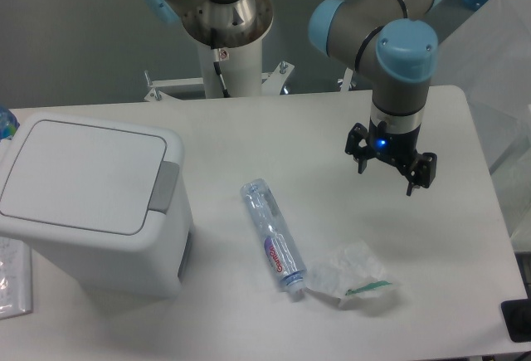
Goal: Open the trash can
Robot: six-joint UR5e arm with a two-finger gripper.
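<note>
The trash can (91,203) stood at the left end of the white counter (332,120), a large white boxy bin with rounded corners. Its flat white lid (79,174) lay shut and level on top, and a grey rectangular push tab (164,187) sat at the lid's right edge, facing the middle of the counter.

To the right of the trash can, a clear plastic bottle (272,236) lay on its side on the counter, with its cap end pointing away from the bin toward the near edge. It had a label with red print near that end. Just beyond the bottle's cap end, farther right of the trash can, lay a crumpled clear plastic wrapper (353,275) with a bit of green on it, close to the bottle; whether the two touched could not be told.

The arm (390,37), grey with light blue joint caps, reached down over the counter well to the right of the trash can. Its gripper (390,168) hung above the counter with a small blue light glowing on its wrist. The two dark fingers (417,172) stood apart with nothing between them, well clear of the trash can, the bottle and the wrapper
</note>
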